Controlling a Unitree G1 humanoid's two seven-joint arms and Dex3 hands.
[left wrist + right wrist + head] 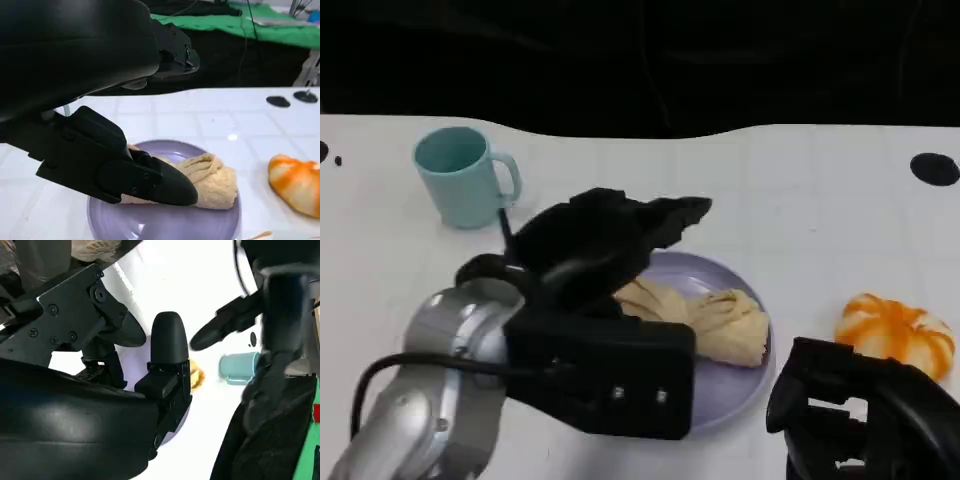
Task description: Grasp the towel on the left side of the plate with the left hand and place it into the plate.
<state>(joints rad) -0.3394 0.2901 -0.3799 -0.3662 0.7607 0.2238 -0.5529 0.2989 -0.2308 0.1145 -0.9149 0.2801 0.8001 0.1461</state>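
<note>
You're nearly done: the towel already lies bunched inside the plate, w/ none of it hanging over the rim as far as you can see. Your left hand hovers over the plate's near-left part, fingers spread apart, well above the cloth. It looks let go. What's left, prob. just lifting that hand clear. Right hand is held up off the surface, fingers apart, holding nothing.
</note>
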